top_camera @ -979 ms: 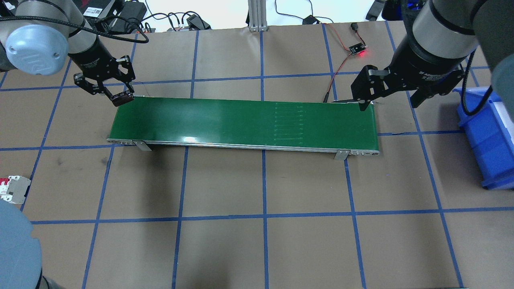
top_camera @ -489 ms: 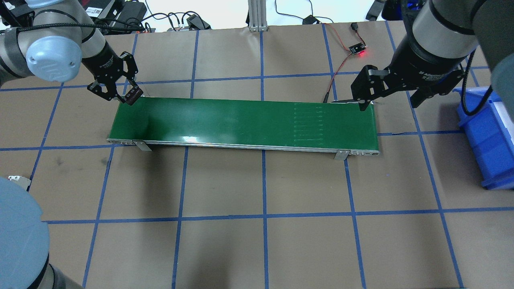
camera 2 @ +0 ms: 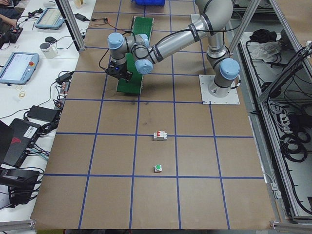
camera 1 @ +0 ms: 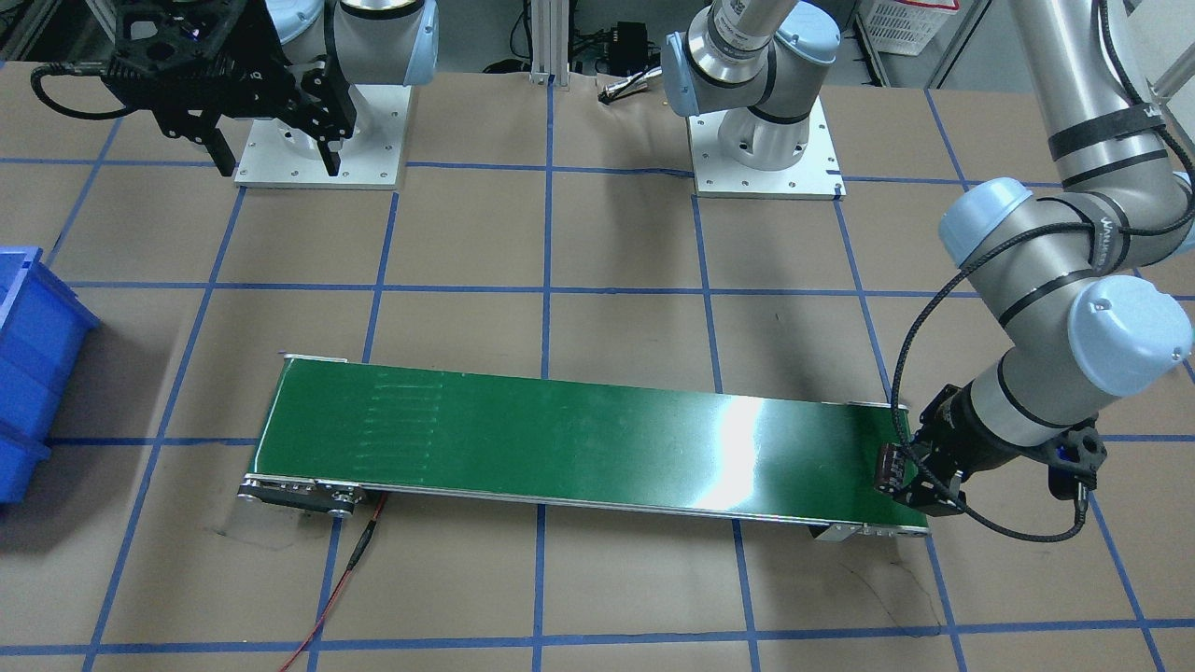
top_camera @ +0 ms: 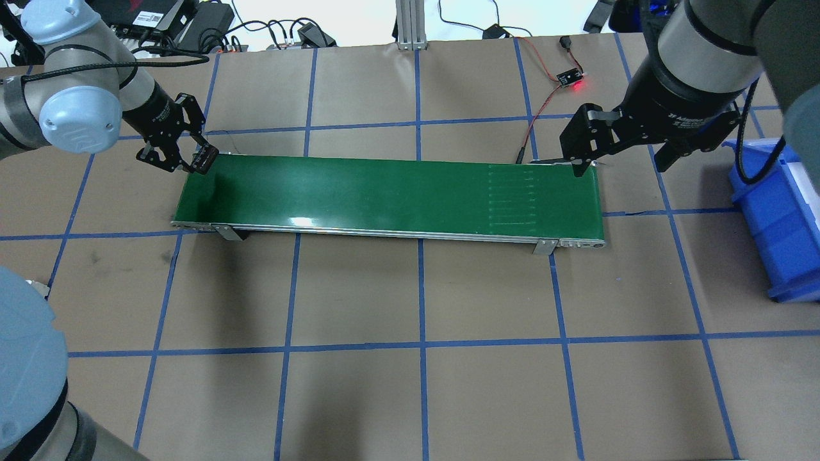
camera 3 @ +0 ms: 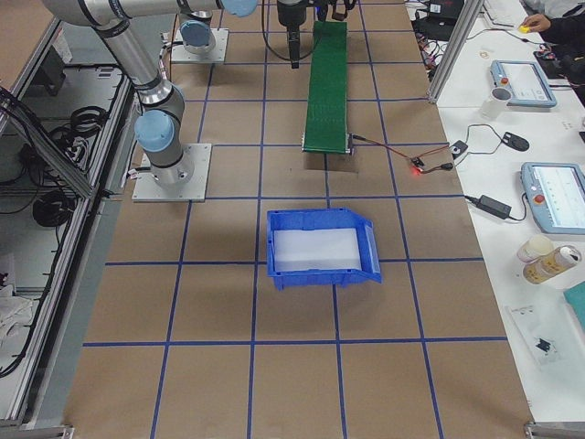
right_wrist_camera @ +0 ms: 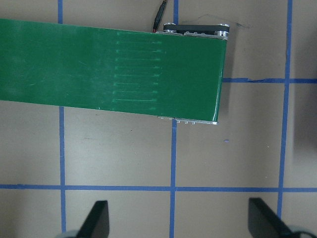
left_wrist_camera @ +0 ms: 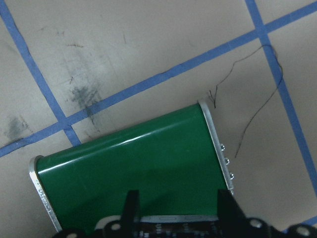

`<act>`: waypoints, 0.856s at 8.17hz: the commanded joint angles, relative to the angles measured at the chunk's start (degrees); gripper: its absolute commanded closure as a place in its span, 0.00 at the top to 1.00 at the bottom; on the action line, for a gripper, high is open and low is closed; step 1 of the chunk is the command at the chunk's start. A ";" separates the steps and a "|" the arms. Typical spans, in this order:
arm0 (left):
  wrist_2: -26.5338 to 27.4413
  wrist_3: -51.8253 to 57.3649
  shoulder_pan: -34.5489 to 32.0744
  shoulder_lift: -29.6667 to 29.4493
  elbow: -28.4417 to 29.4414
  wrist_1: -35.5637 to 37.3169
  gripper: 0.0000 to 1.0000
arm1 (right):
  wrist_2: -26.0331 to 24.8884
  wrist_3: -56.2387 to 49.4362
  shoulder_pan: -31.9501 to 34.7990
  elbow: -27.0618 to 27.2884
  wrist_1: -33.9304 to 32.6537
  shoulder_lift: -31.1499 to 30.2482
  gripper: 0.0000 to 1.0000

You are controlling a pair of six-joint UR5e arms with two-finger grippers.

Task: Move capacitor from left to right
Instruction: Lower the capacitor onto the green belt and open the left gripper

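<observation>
My left gripper (top_camera: 196,159) is shut on the capacitor (top_camera: 204,158), a small dark oblong piece, and holds it tilted just over the far left corner of the green conveyor belt (top_camera: 384,192). In the front-facing view the capacitor (camera 1: 889,469) shows a row of grey spots, at the belt's right end (camera 1: 579,439). In the left wrist view the fingers (left_wrist_camera: 130,206) frame the capacitor (left_wrist_camera: 178,227) at the bottom edge, above the belt (left_wrist_camera: 138,168). My right gripper (top_camera: 623,161) is open and empty, high above the belt's right end (right_wrist_camera: 74,64).
A blue bin (top_camera: 781,218) stands on the table right of the belt. A small sensor board with a red light (top_camera: 570,78) and its wires lie behind the belt's right end. A white block with red switches (camera 2: 160,135) and a white green-capped piece (camera 2: 157,168) lie far to my left.
My left gripper has swung and lowered toward the belt's left corner with the capacitor in it. The faint lines on the belt have shifted rightward. The right arm has not moved.
</observation>
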 commanded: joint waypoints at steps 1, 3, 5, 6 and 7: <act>-3.09 -3.38 0.96 -0.05 -1.32 0.69 0.00 | 0.00 0.00 0.00 0.00 0.00 0.00 1.00; -3.00 -4.54 0.96 -0.14 -3.33 0.78 0.00 | 0.00 0.00 0.00 0.00 0.00 0.00 1.00; -2.74 -6.47 0.96 -0.14 -3.52 0.78 0.00 | 0.00 0.00 0.00 0.00 0.00 0.00 1.00; -2.31 -6.13 0.96 -0.14 -3.69 0.52 0.00 | 0.00 0.00 0.00 0.00 0.00 0.00 1.00; 0.31 -5.95 0.96 -0.23 -4.39 0.43 0.08 | 0.00 0.00 0.00 0.00 0.00 0.00 1.00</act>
